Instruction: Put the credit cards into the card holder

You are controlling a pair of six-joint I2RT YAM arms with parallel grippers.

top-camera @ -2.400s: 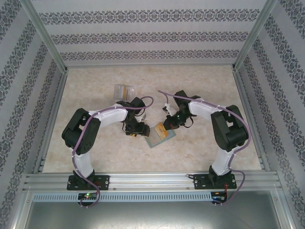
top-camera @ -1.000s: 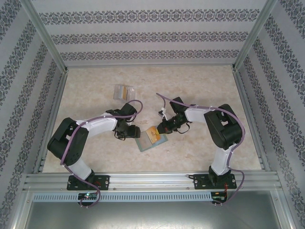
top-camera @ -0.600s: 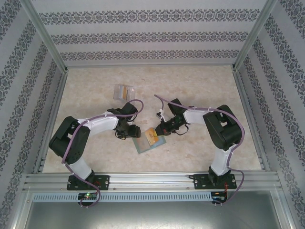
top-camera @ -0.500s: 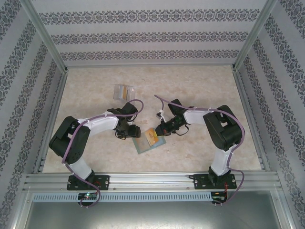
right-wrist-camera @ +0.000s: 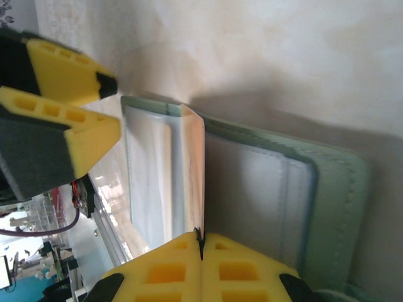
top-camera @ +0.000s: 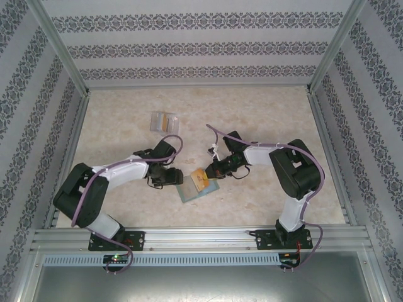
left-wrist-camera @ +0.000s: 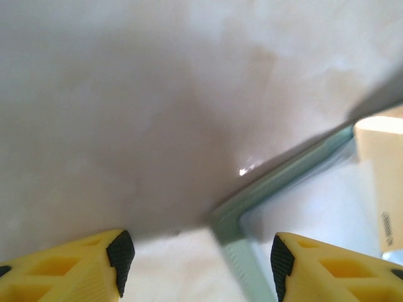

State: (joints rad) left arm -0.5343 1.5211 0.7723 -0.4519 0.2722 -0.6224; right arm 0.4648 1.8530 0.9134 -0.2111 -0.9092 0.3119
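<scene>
Two arms: one left arm (top-camera: 119,170) and one right arm (top-camera: 291,168). Each carries one pair of jaws, so there are two pairs, and four yellow fingers (left-wrist-camera: 63,267) in all. There is one surface (top-camera: 271,119). There is one holder (top-camera: 189,192). One orange card (top-camera: 201,178) can be counted. There is one clear stand (top-camera: 165,121); something yellow shows in it, but its contents are too small to count.
</scene>
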